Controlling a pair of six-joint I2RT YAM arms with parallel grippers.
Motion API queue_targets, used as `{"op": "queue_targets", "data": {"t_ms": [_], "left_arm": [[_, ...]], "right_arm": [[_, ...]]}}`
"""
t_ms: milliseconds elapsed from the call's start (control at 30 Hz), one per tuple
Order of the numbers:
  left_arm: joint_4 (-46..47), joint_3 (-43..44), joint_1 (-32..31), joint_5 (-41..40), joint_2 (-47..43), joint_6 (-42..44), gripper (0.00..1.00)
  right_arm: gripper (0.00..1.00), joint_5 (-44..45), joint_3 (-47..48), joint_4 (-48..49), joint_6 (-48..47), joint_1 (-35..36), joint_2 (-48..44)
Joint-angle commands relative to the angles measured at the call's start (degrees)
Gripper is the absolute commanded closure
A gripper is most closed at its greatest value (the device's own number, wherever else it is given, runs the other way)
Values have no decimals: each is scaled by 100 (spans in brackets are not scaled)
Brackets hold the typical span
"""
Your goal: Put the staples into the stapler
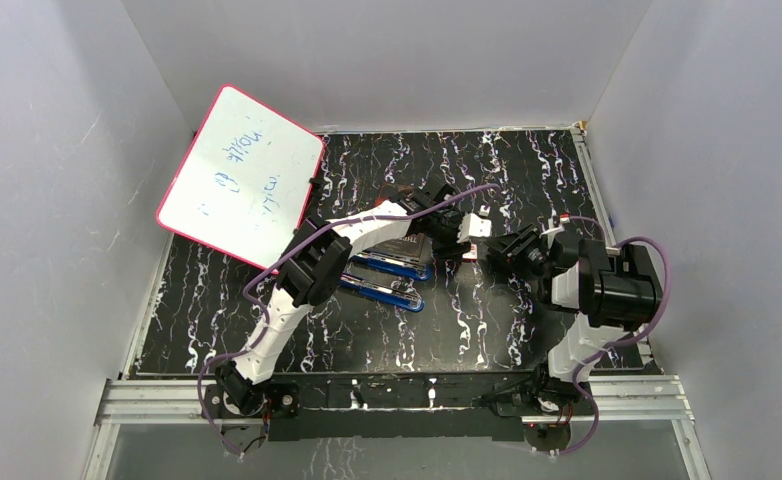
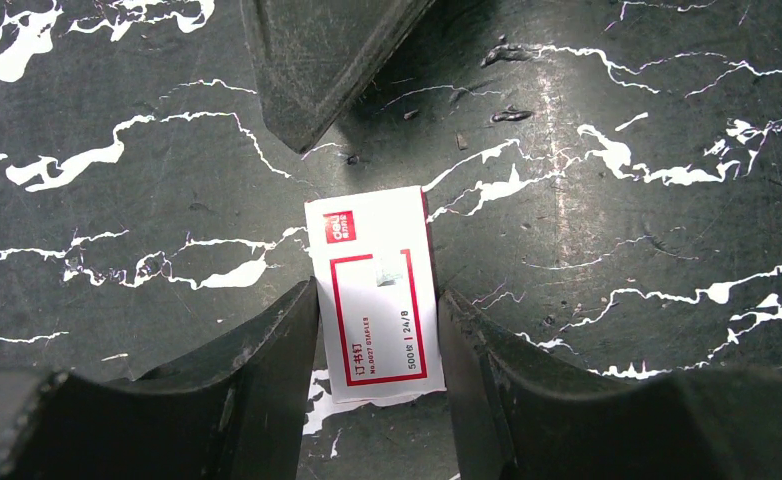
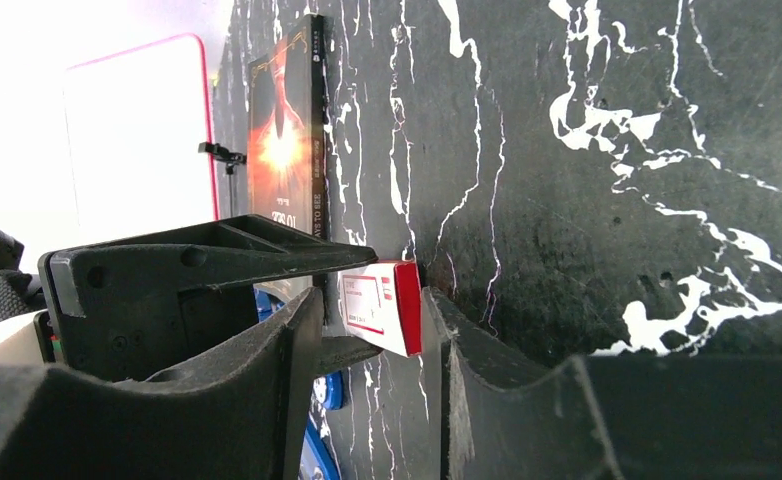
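The staples themselves cannot be made out in any view. What lies between the fingers is a small red-and-white staple box (image 2: 377, 290), held just above the tabletop (image 1: 527, 170) near its middle, somewhat towards the far edge. The left gripper (image 2: 377, 300) is closed narrowly on the box, one finger against each long side. The right gripper (image 3: 372, 300) meets it from the opposite side, its fingers (image 3: 267, 380) flanking the box's red end. The box touches one of them, but whether that end is clamped cannot be told.

Two blue staplers (image 1: 392, 268) lie side by side towards the near edge from the box, just left of it and partly under the left arm. A dark book (image 3: 287, 150) with an orange cover lies beside them.

The tabletop is black marble pattern with white veins, closed in by plain white walls (image 1: 387, 60). A pink-framed whiteboard (image 1: 239, 175) leans at the far left corner.

The left arm hides a little of the staplers and much of the book in the top view. The handwriting on the whiteboard is too small to read.
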Motion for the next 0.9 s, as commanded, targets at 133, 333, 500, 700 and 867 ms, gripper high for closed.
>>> {"op": "queue_targets", "data": {"t_ms": [133, 333, 500, 700, 867], "left_arm": [[-234, 72, 10, 91, 173, 52, 55], [-234, 120, 7, 116, 208, 18, 55], [-234, 151, 5, 136, 227, 9, 55], [-234, 152, -5, 158, 234, 8, 55], [-228, 156, -5, 161, 247, 6, 55]], "right_arm": [[54, -346, -19, 1084, 417, -26, 524], [54, -504, 33, 1122, 383, -27, 749], [55, -669, 61, 1495, 550, -24, 1059], [55, -765, 100, 1794, 642, -25, 1312], [56, -850, 113, 2230, 872, -27, 1547]]}}
